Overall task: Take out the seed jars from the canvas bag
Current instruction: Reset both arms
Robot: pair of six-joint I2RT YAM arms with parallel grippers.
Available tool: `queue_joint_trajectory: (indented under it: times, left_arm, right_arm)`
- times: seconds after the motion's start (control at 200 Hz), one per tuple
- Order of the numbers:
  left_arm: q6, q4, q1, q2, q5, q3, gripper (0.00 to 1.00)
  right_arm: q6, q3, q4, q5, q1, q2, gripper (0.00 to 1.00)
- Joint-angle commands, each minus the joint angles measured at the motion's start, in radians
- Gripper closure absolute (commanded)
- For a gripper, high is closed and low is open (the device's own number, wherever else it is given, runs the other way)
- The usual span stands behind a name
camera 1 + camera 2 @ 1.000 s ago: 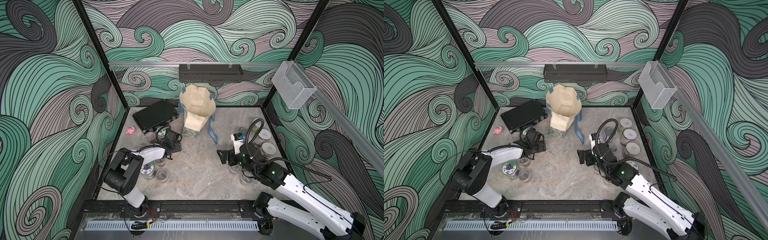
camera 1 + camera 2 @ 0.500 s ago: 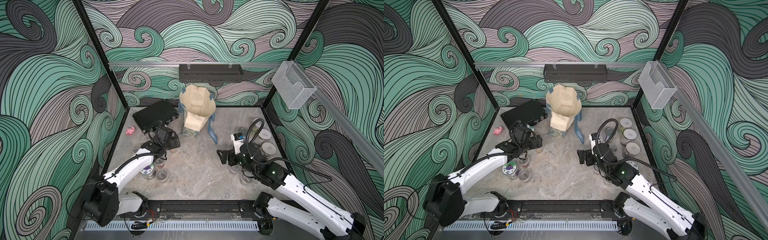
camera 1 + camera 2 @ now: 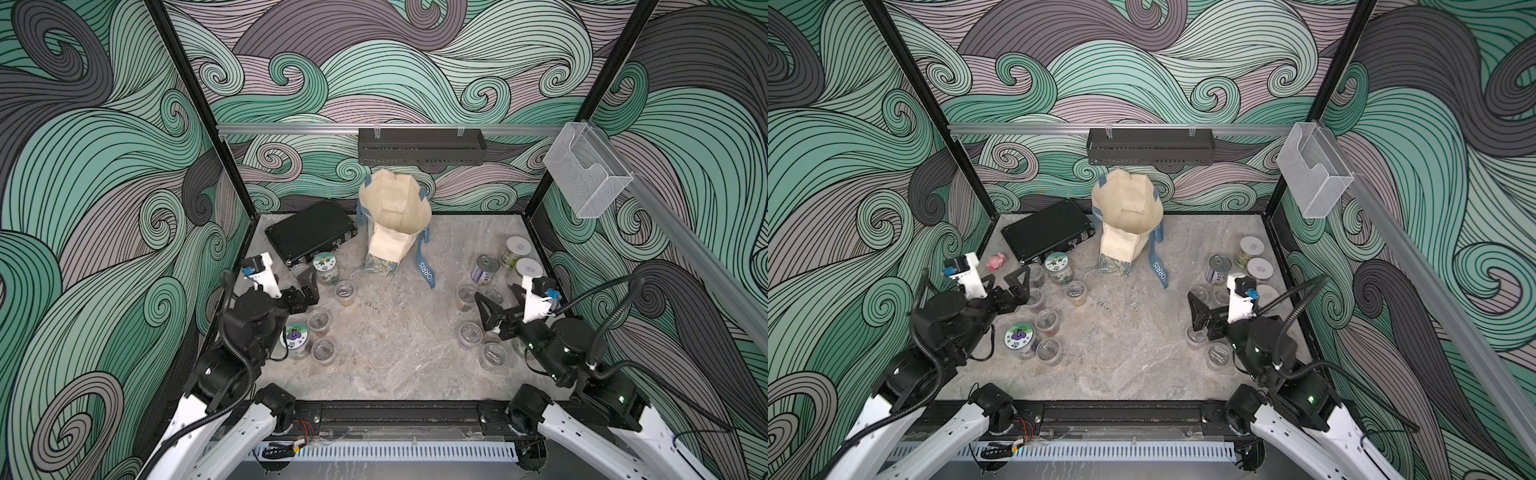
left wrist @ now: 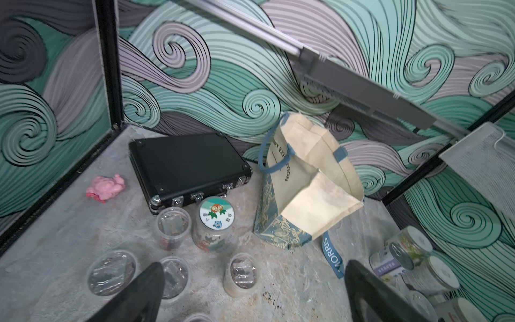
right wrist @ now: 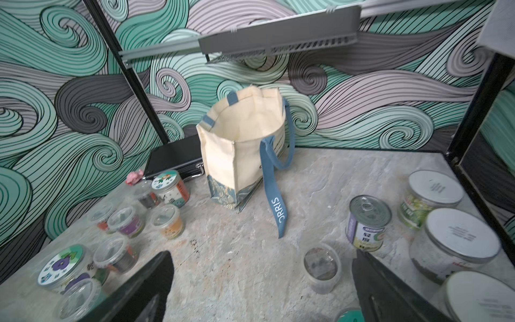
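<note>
The cream canvas bag [image 3: 395,216] [image 3: 1127,216] stands upright at the back centre with its mouth open, and no jar shows inside it [image 5: 245,125]. Seed jars [image 3: 325,266] stand in a cluster left of it [image 4: 216,223]. More seed jars [image 3: 484,270] stand on the right [image 5: 367,225]. My left gripper [image 3: 297,283] [image 4: 252,301] hovers open and empty over the left cluster. My right gripper [image 3: 500,301] [image 5: 262,292] is open and empty above the right cluster, with a small clear jar [image 5: 322,267] just ahead of one finger.
A flat black hard case [image 3: 309,230] lies at the back left, with a pink lump [image 3: 995,261] beside it. The bag's blue strap [image 3: 424,270] trails forward on the table. A black shelf [image 3: 419,145] and a clear holder [image 3: 586,174] hang on the walls.
My left gripper has opened wider and drawn back leftwards from the jars by the case, its arm swinging round. My right gripper has shifted a little to the right.
</note>
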Motion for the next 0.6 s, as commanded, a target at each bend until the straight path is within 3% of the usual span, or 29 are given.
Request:
queue_joint_trajectory:
  times: [0.0, 0.155, 0.28, 0.36, 0.48, 0.595]
  left_arm:
    - [0.023, -0.064, -0.004, -0.064, -0.13, -0.052, 0.01]
    - [0.054, -0.019, -0.003, -0.044, -0.174, -0.103, 0.01]
    - [0.091, 0.051, 0.007, 0.087, -0.213, -0.132, 0.01]
    - [0.132, 0.112, 0.03, 0.177, -0.22, -0.157, 0.01]
    - [0.205, 0.273, 0.073, 0.246, -0.213, -0.246, 0.01]
    - [0.261, 0.436, 0.13, 0.311, -0.21, -0.345, 0.01]
  right_arm:
    - [-0.064, -0.016, -0.015, 0.096, -0.005, -0.013, 0.01]
    - [-0.05, 0.031, -0.055, 0.128, -0.019, 0.163, 0.01]
    - [-0.03, 0.048, -0.028, 0.049, -0.136, 0.306, 0.01]
    - [-0.062, 0.022, 0.056, -0.017, -0.233, 0.362, 0.01]
    - [-0.171, -0.048, 0.231, 0.002, -0.34, 0.423, 0.01]
    - [-0.195, -0.117, 0.384, -0.026, -0.44, 0.481, 0.01]
